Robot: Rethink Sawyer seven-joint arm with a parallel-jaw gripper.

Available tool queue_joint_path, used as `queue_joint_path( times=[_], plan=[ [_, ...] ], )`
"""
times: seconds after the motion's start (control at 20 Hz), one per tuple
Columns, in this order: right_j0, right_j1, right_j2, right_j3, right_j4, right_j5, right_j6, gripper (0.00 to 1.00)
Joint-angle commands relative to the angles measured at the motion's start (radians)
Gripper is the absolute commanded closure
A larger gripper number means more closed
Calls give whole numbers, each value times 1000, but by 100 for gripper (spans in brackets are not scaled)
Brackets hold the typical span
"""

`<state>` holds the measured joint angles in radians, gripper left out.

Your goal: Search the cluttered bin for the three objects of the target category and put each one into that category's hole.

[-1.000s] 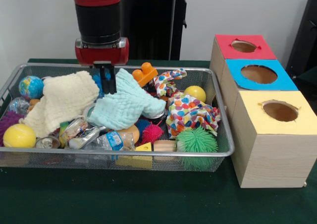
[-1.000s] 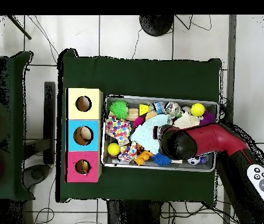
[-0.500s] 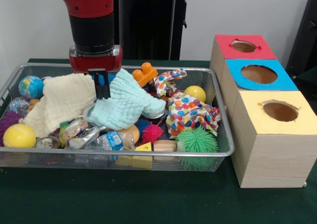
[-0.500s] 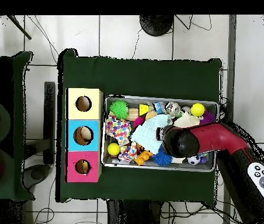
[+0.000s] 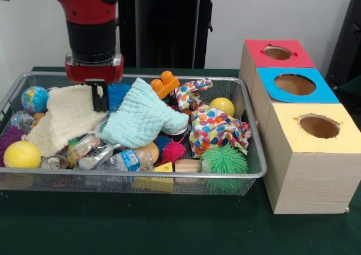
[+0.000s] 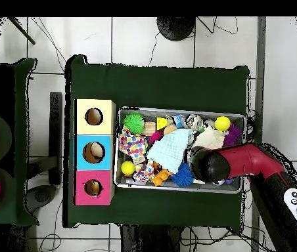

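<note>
The wire-mesh bin [image 5: 141, 175] stands left of the boxes and is full of clutter; it also shows in the overhead view [image 6: 177, 109]. My gripper [image 5: 100, 99] hangs low over its back left part, jaws close together, tips at the right edge of a cream cloth [image 5: 67, 117]. I cannot tell whether it pinches the cloth. A mint cloth [image 5: 144, 119] lies just right of it and a patterned cloth [image 5: 217, 128] further right. In the overhead view the arm [image 6: 207, 164] hides the gripper.
Three wooden boxes with holes stand right of the bin: red top [image 5: 277, 53], blue top [image 5: 293, 84], yellow top [image 5: 316, 126]. The bin also holds balls, spiky toys, an orange block [image 5: 164, 83], crushed cans and a small bottle [image 5: 121, 160].
My gripper has moved left along the back of the bin, from the mint cloth's edge to the cream cloth's right edge. The cream cloth's right edge has bunched a little.
</note>
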<state>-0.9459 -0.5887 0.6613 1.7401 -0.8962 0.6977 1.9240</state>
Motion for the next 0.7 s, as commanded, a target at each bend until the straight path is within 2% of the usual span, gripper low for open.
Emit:
queue_joint_path(
  times=[0.05,0.25,0.4,0.6,0.7],
  plan=[
    [-46,48,-52,-65,-82,42,-283,100],
    [-102,20,-54,-60,-63,69,-304,100],
    [-140,-6,-62,-31,-58,57,-278,100],
    [-225,29,-52,-19,-38,49,-296,100],
    [-244,28,-52,-22,-32,54,-287,100]
  ],
)
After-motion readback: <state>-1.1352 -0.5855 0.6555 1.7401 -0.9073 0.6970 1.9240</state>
